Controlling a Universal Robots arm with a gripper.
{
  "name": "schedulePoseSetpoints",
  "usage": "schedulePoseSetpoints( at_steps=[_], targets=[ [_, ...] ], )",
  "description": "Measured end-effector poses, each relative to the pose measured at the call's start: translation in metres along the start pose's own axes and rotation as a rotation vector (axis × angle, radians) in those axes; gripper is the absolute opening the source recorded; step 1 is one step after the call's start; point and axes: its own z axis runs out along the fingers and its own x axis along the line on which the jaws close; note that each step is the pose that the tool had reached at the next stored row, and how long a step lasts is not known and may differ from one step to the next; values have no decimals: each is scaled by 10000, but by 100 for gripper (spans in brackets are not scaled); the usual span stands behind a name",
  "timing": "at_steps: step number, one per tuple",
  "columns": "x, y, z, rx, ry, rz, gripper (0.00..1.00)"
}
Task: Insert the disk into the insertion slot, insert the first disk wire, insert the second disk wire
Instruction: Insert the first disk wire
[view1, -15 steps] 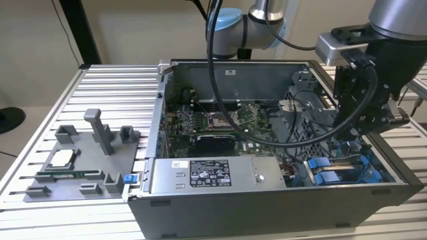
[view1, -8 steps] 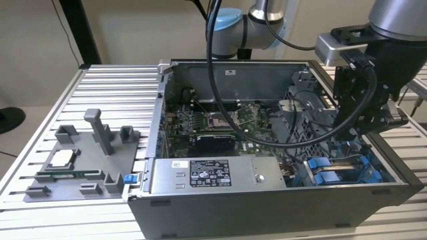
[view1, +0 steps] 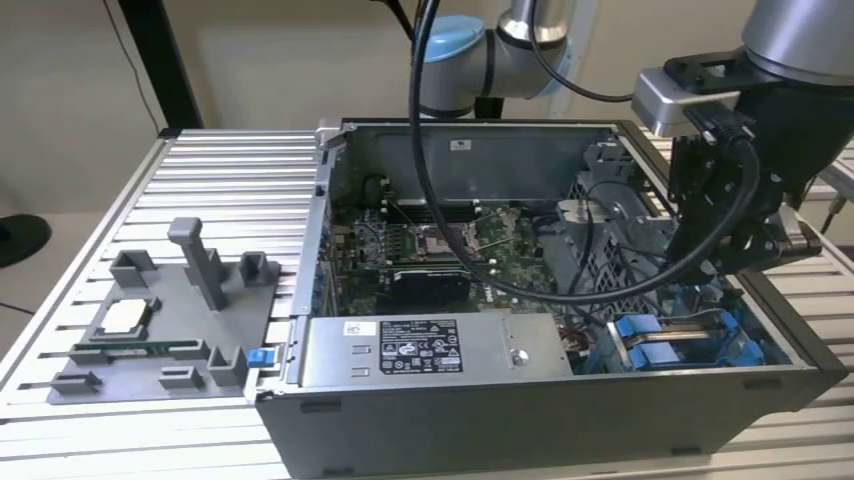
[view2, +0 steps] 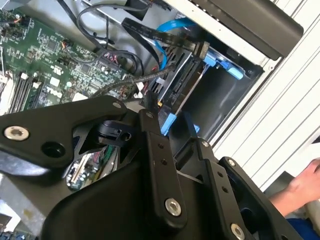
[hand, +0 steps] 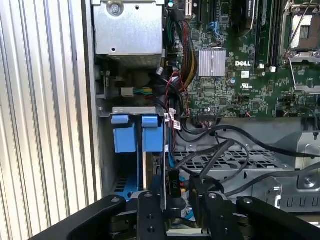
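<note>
The disk (view2: 184, 80) sits on edge inside the insertion slot (view1: 667, 342), at the case's front corner on the exterior view's right. Its blue carrier (view2: 223, 62) lies along one side. In the first wrist view the slot's two blue tabs (hand: 137, 139) stand beside the grey power-supply box (hand: 129, 30). My gripper (view1: 727, 262) reaches down into that corner. Its black fingers (hand: 150, 205) flank a black wire connector (hand: 173, 182) with red and yellow leads, held against the disk's end. A braided wire (view2: 125, 84) runs to that connector (view2: 150, 96). A blue flat wire (view2: 167, 30) curves behind the disk.
The motherboard (view1: 427, 245) fills the case floor, with loose black cables (hand: 225, 150) over the perforated cage. The labelled power-supply box (view1: 420, 350) runs along the front wall. A grey fixture (view1: 167, 320) stands on the slatted table at the exterior view's left. A person's hand (view2: 302, 187) rests outside the case.
</note>
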Motion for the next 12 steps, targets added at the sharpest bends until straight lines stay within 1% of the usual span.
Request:
schedulePoseSetpoints(
  at_steps=[3,6,8,10,12],
  targets=[
    [12,42,-6,-1,-50,5,100],
    [22,52,-8,12,-104,6,100],
    [23,54,-3,57,-126,-25,100],
    [23,54,3,132,-149,-152,100],
    [23,54,9,153,-175,-349,100]
  ],
)
